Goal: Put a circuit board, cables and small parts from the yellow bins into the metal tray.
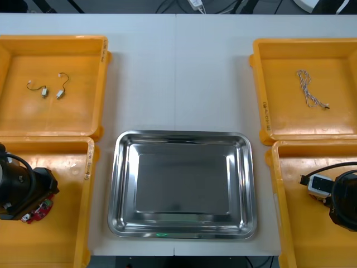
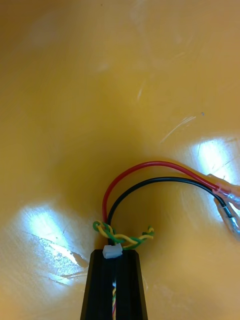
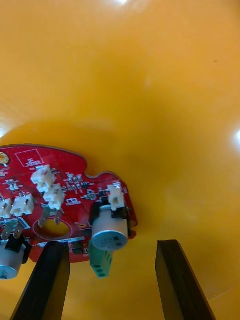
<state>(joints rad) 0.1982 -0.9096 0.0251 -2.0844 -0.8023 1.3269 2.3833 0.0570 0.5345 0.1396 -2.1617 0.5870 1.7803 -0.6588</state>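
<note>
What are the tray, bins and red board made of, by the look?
Metal tray: probably stainless steel, polished; it mirrors light. Yellow bins: likely moulded plastic, glossy; glare spots and fine scratches show. Circuit board: seemingly rigid laminate, red coating with white print; substrate unclear.

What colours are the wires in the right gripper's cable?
Red, black, and twisted yellow-green; the cable shows best in the right wrist view.

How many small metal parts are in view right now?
2. Both small metal parts lie side by side in the far left bin. The near bins are partly covered, so more may be hidden.
</note>
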